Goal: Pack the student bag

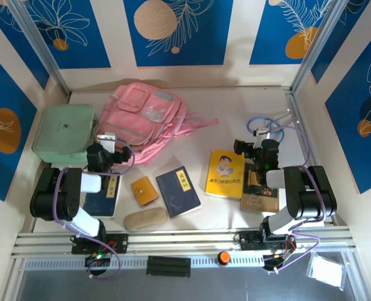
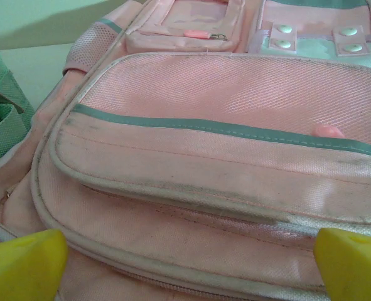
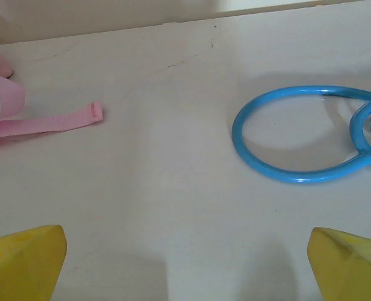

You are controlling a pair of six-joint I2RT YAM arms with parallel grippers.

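Pink student bag (image 2: 223, 125) before wide left gripper (image 2: 185, 266), blue loop (image 3: 298, 177) before wide right gripper (image 3: 185, 260), yellow book (image 1: 225, 174) from above

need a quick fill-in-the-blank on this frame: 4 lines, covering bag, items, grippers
1. The student bag is ____ in colour.
2. In the top view, the mint green case lies to the ____ of the student bag.
3. The left gripper and right gripper both have their jaws ____.
4. The loop on the table ahead of the right gripper is ____.

Missing words: pink; left; open; blue
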